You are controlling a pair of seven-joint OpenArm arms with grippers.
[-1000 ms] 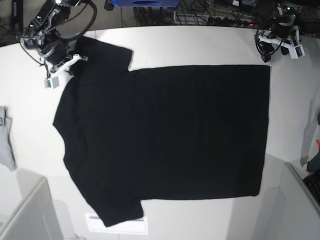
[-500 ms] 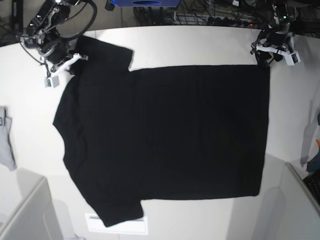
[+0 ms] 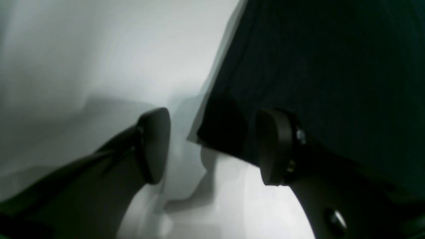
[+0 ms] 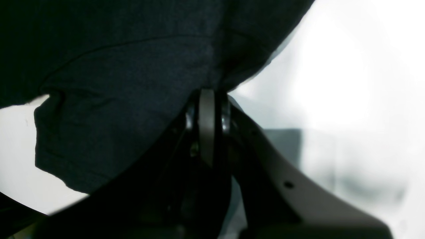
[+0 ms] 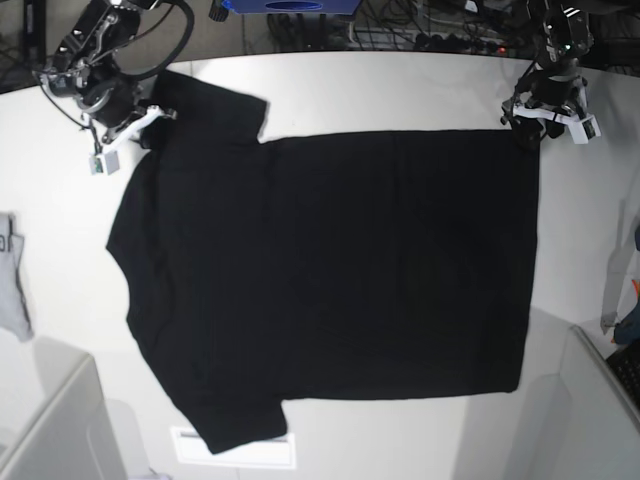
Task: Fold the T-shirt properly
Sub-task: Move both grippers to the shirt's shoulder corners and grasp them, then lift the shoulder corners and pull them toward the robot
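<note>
The black T-shirt (image 5: 330, 270) lies spread flat on the white table (image 5: 400, 85), plain side up, sleeves to the left and hem to the right. My right gripper (image 5: 140, 135) is at the far left sleeve. In the right wrist view it (image 4: 206, 109) is shut on a fold of the T-shirt (image 4: 126, 83). My left gripper (image 5: 527, 135) is at the hem's far right corner. In the left wrist view it (image 3: 212, 146) is open, its two fingertips (image 3: 154, 144) standing either side of the T-shirt (image 3: 332, 66) corner, which is not pinched.
A small grey cloth (image 5: 12, 275) lies at the table's left edge. A white label (image 5: 245, 455) shows under the near sleeve. Grey bins stand at the near left (image 5: 50, 430) and near right (image 5: 600, 400). Cables (image 5: 440, 35) run along the back.
My left gripper has moved in from the back right to the hem corner and narrowed a little. The right gripper and the T-shirt have stayed put.
</note>
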